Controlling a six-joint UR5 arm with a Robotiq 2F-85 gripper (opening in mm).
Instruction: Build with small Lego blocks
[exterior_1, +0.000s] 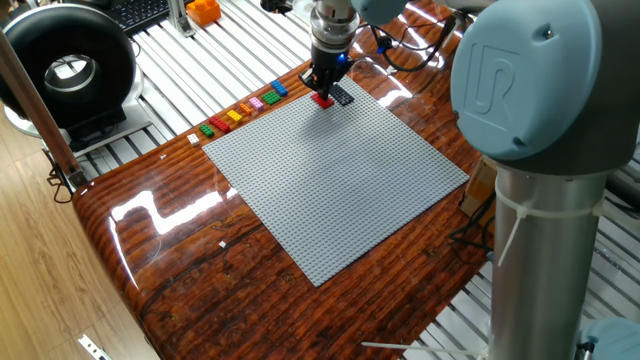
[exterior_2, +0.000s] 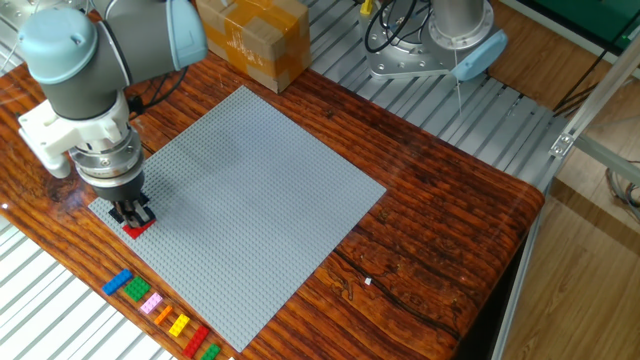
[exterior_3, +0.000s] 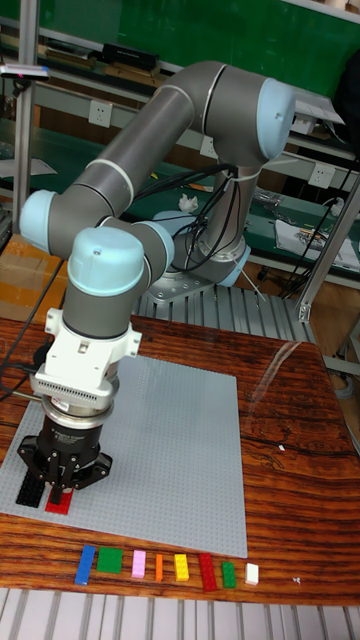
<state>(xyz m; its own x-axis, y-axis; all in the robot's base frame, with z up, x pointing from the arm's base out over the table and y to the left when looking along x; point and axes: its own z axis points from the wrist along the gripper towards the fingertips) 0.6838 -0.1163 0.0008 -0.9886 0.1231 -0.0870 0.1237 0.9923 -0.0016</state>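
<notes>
My gripper (exterior_1: 322, 90) (exterior_2: 131, 212) (exterior_3: 62, 488) stands upright at a corner of the grey baseplate (exterior_1: 340, 180) (exterior_2: 250, 190) (exterior_3: 170, 450). Its fingers are shut on a red brick (exterior_1: 323, 101) (exterior_2: 137, 227) (exterior_3: 57, 503) that rests on the plate. A black brick (exterior_1: 343, 96) (exterior_3: 30, 488) lies on the plate right beside it. Off the plate, a row of small Lego blocks (exterior_1: 242, 109) (exterior_2: 162, 316) (exterior_3: 160, 567) lies along the table's edge: blue, green, pink, orange, yellow, red, green.
A cardboard box (exterior_2: 255, 40) stands past the plate's far corner. A black round device (exterior_1: 65, 65) and an orange object (exterior_1: 203, 10) sit on the slatted bench. A small white piece (exterior_1: 193, 139) (exterior_3: 252, 573) ends the row. The arm's grey column (exterior_1: 545, 250) rises at the right.
</notes>
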